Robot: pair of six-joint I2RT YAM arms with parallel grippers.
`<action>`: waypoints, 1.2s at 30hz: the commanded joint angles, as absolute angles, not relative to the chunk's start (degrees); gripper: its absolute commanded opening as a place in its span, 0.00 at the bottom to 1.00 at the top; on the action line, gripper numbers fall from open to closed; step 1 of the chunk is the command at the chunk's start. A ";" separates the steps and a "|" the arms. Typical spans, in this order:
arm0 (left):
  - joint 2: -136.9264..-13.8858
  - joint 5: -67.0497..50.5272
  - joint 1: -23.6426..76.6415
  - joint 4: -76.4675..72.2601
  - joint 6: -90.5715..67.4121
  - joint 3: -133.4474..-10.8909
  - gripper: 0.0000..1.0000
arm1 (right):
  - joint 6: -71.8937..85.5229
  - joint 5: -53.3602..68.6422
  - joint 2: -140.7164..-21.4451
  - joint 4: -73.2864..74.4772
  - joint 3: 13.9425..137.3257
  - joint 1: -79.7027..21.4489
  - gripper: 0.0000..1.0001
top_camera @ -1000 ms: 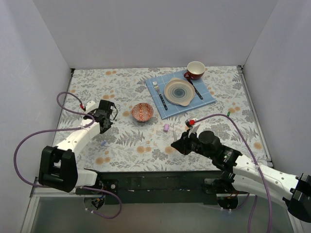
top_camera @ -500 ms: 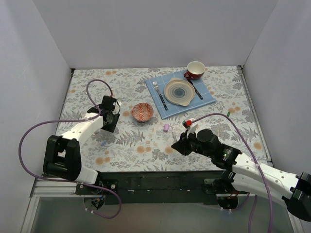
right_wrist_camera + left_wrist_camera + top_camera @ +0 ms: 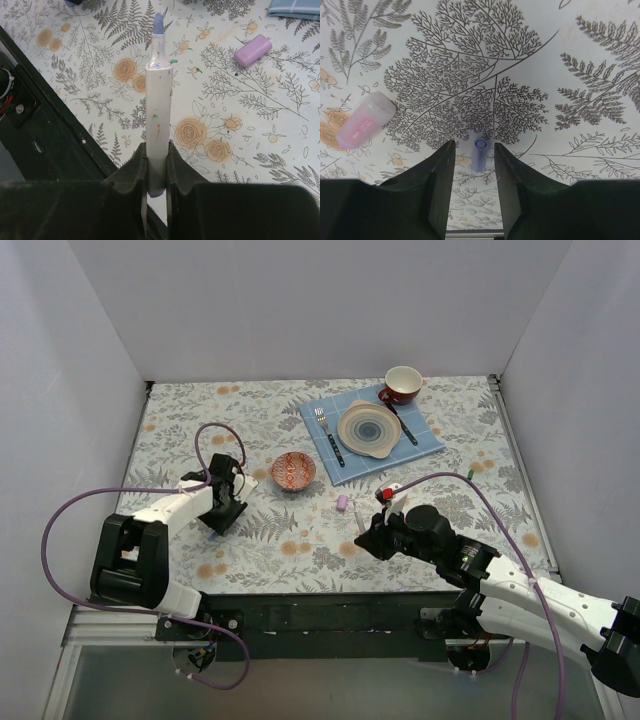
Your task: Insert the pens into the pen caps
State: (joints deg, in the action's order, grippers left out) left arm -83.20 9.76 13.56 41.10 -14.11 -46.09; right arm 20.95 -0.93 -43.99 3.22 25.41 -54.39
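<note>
My right gripper (image 3: 157, 148) is shut on the white barrel of a blue-tipped pen (image 3: 158, 95), held above the floral cloth with its tip pointing away. A pink-lilac cap (image 3: 253, 50) lies on the cloth beyond it to the right, and shows in the top view (image 3: 342, 503). My left gripper (image 3: 473, 144) is open and points down at the cloth. A small blue cap (image 3: 480, 155) lies between its fingertips, touching neither. A stubby pink-lilac tube (image 3: 364, 125) lies to its left. A tiny green piece (image 3: 470, 471) lies at the right of the cloth.
A small red patterned bowl (image 3: 294, 471) stands mid-table. At the back, a blue mat (image 3: 428, 438) holds a plate (image 3: 369, 428), a fork (image 3: 328, 435) and a dark-handled knife (image 3: 404, 426), beside a red cup (image 3: 403, 383). Purple cables loop by both arms.
My left gripper has turned, dropped lower and moved toward the near edge and now stands over the blue cap. My right gripper has stayed in place, still holding the pen.
</note>
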 commanded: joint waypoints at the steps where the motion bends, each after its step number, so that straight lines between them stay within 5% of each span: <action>1: -83.49 9.31 12.75 39.73 -11.25 -45.00 0.37 | 20.21 -0.97 -43.86 2.11 27.77 -54.41 0.01; 15: -87.72 3.88 11.69 43.15 -14.23 -46.58 0.29 | 20.13 -1.41 -42.01 3.43 27.60 -54.49 0.01; 24: -83.50 -3.07 11.51 43.95 -13.36 -43.95 0.34 | 18.64 0.08 -43.24 4.66 30.23 -54.49 0.01; 36: -81.12 6.75 9.67 42.37 -10.90 -41.31 0.34 | 16.96 1.84 -39.82 8.52 31.38 -54.40 0.01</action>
